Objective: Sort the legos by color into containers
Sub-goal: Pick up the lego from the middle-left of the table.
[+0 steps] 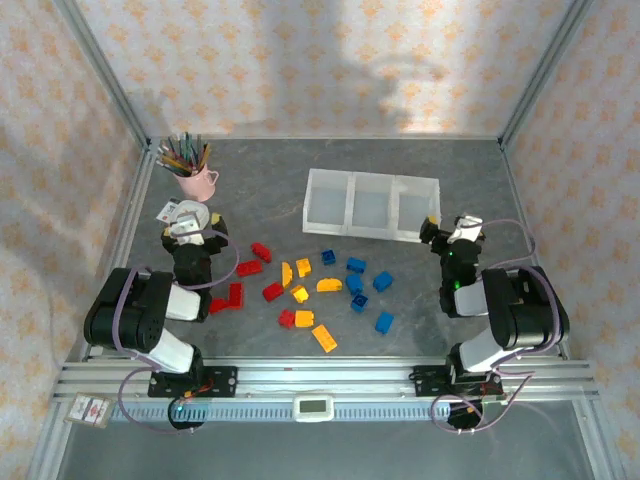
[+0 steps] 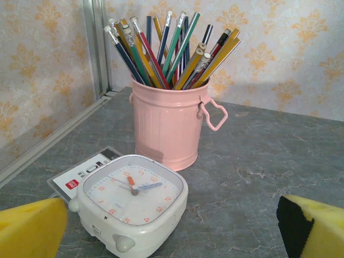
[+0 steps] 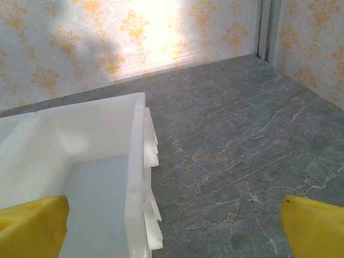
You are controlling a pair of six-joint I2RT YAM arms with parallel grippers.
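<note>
Left gripper (image 2: 172, 228) and right gripper (image 3: 172, 226) gape wide, seemingly holding nothing, legos (image 1: 301, 293) lying apart.

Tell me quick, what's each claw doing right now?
Left claw: open, holding nothing.
Right claw: open, holding nothing.

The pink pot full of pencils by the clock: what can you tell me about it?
The pink pot looks like painted metal, shaped as a tiny ribbed dustbin with a loop handle on each side. It stands upright on the grey table, near the far left corner, just behind a white alarm clock, and is packed with coloured pencils fanning outward.
</note>
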